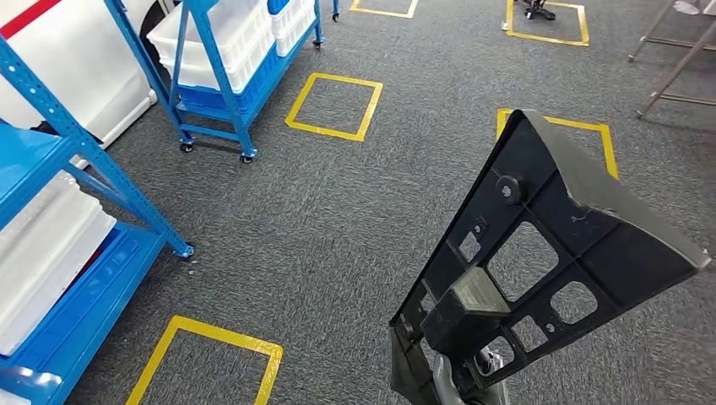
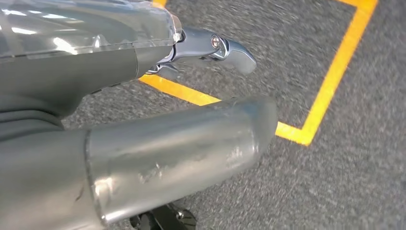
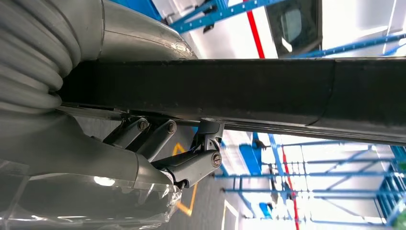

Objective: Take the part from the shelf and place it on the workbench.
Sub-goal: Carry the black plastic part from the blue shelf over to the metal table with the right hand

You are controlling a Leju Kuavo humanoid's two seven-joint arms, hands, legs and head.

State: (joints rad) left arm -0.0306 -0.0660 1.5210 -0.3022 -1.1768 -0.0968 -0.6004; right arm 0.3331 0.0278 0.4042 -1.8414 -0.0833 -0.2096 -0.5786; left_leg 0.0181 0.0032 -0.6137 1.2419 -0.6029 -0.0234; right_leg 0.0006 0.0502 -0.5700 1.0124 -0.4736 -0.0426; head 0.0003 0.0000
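Part (image 1: 540, 253): black perforated panel, gripped at its lower end by the right robot hand (image 1: 456, 380), raised over grey carpet floor (image 1: 338, 219). That hand is mostly hidden behind the panel and cut off by the frame edge. Right wrist view: fingers (image 3: 191, 165) pressed against the panel's edge. Left robot hand (image 2: 143, 115) holds nothing, thumb and finger apart, blurry. Blue shelf (image 1: 51, 202) with white bins at the floor's left edge.

My left hand (image 2: 143, 110) has a thick grey thumb (image 2: 182, 153), scuffed and scratched, a glossy clear-covered back, and shiny metal fingers (image 2: 215, 48) pinned with small silver screws. My right hand (image 3: 119, 134) wears a grey ribbed cover (image 3: 33, 62), with dark linked fingers (image 3: 191, 165) and round screw heads at the joints.
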